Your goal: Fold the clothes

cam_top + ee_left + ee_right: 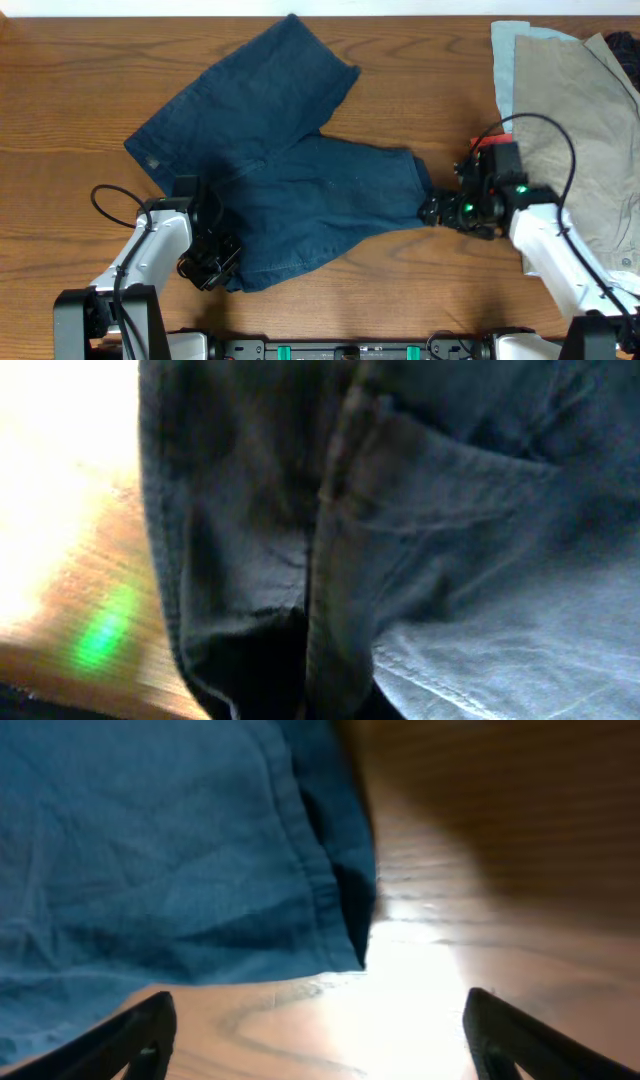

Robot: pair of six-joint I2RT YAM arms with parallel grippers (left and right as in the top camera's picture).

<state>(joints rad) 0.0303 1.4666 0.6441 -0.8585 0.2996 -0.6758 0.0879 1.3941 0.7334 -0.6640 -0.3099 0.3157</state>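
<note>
- The navy shorts (pixel 290 190) lie spread on the table (pixel 60 80), left of centre. 1 leg points toward the far edge and the other runs right toward the right gripper (pixel 432 210).
- The cloth looks soft, light and limp, with wrinkles and a stitched hem (pixel 340 910). I judge it will sag and drag if lifted by 1 point only. The doubled hem and waistband seams are the firmest places to pinch.
- Right gripper: the wrist view shows its 2 fingers spread wide, with the hem corner just ahead of them and nothing held.
- Left gripper (pixel 208 262): it sits at the near-left edge of the shorts. Its wrist view is filled by dark folded fabric and shows no fingers, so I cannot tell whether it has closed on the cloth. It may already be pinching that edge.
- Room: bare wood lies to the far left and between the leg end and the right-hand pile, enough to fold 1 leg over the other.
- Hazard: the tan garment (pixel 570 130), light blue garment (pixel 505 60) and a red piece (pixel 490 143) sit just beside the right arm, so a wide swing there could snag them.
</note>
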